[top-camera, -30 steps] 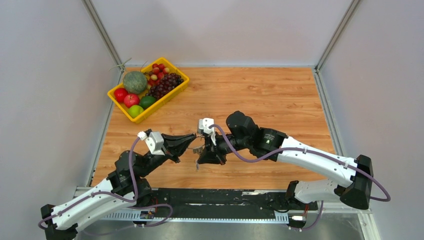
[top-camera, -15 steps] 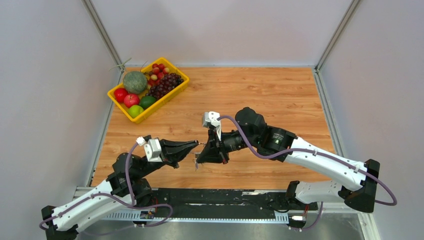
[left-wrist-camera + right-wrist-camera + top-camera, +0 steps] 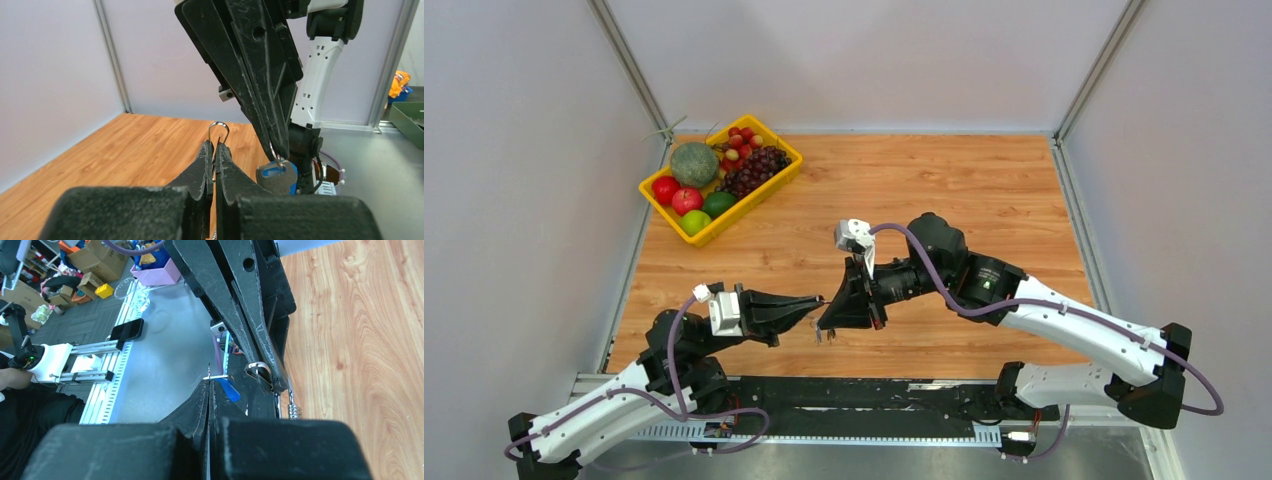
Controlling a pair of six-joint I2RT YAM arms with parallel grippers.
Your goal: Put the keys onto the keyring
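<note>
My left gripper [image 3: 820, 300] is shut on the keyring [image 3: 218, 131], a thin silver wire loop sticking out past its fingertips; a short silver chain [image 3: 293, 410] hangs below it. My right gripper [image 3: 824, 322] is shut on a thin silver part at the top of a blue-headed key [image 3: 276, 175], which dangles beneath its tips. The two gripper tips nearly meet, high above the table. In the right wrist view the blue head [image 3: 230, 389] sits beside my shut fingers and the keyring [image 3: 257, 371] shows in the left gripper's tips. No other keys are in view.
A yellow basket [image 3: 754, 200] of fruit, with grapes, apples, a lime and a melon, stands at the far left of the wooden table [image 3: 984, 190]. Grey walls close in the left, right and back sides.
The left gripper has drawn toward the near edge, still on the ring. The right arm has risen; its tips stay close to the left tips.
</note>
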